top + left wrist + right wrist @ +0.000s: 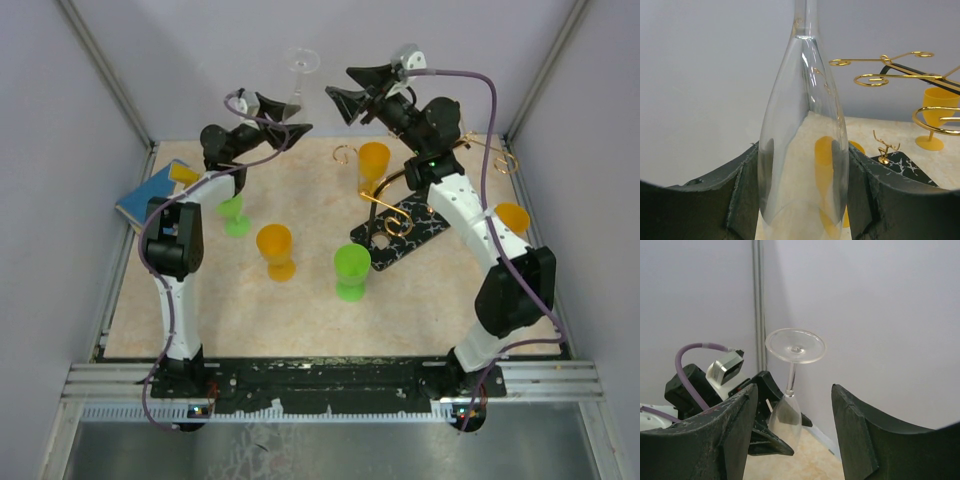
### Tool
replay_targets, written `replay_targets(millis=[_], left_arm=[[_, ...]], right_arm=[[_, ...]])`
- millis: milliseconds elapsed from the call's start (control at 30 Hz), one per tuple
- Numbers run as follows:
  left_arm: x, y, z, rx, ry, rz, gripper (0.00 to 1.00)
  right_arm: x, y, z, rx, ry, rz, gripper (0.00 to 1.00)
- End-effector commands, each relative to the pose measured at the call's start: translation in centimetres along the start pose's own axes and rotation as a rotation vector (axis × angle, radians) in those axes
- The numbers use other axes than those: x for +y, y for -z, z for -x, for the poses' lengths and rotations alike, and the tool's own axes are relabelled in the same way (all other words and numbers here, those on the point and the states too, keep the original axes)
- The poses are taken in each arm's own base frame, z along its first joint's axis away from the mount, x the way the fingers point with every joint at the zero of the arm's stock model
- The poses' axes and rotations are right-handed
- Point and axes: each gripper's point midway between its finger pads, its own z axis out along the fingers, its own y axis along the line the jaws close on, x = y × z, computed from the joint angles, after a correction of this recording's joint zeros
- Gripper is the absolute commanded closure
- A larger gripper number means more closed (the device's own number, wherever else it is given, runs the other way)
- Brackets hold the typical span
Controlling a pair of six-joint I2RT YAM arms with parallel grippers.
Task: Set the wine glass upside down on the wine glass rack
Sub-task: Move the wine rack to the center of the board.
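The left gripper holds a clear wine glass upside down at the 12 o'clock edge of the table, high above the surface. The round foot is on top and the bowl hangs below. In the left wrist view both dark fingers press against opposite sides of the bowl, with the stem rising out of the top of the frame.

The right gripper hovers at about 3 o'clock from the glass, apart from it. Its fingers stand wide and nothing lies between them. Its wrist camera looks past them at the glass's foot and stem, and at the other gripper clamped on the bowl.

The wine glass rack, gold wire on a black marbled base, stands at roughly 2 o'clock from the table's centre. It is well apart from the glass and partly hidden behind the right arm. An orange cup stands upright close to its scrolled arms.

Another orange cup and a green cup stand near the table's centre. A second green cup sits at 9 o'clock beside the left arm. A blue box lies at the 10 o'clock edge.
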Motion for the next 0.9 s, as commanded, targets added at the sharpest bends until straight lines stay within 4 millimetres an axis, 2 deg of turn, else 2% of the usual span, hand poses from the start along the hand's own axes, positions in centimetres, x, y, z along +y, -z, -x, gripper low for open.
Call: replay_targets(millis=[0, 67, 133, 367, 633, 867], left_arm=[[-1.5, -0.4, 3.3, -0.071, -0.033, -0.035, 0.4], [-1.7, -0.4, 3.5, -0.075, -0.027, -0.038, 0.4], [-1.9, -0.5, 3.7, -0.083, -0.019, -0.041, 0.4], [-2.9, -0.9, 4.4, -0.099, -0.008, -0.065, 0.39], [-3.4, -1.2, 4.4, -0.102, -0.001, -0.073, 0.39], [-3.3, -1.2, 4.3, -0.097, -0.006, -0.067, 0.39]], right_arm=[[-0.3, -0.4, 1.4, -0.07, -0.002, -0.013, 0.39], [-0.1, -0.4, 1.9, -0.086, -0.008, -0.004, 0.39], [-0.2, -0.8, 0.3, -0.075, -0.036, 0.006, 0.39], [0.4, -2.0, -1.3, -0.093, -0.077, 0.065, 0.39], [0.8, -3.4, -1.4, -0.141, -0.081, 0.12, 0.39], [-0.3, -2.6, -1.2, -0.092, 0.076, 0.05, 0.4]])
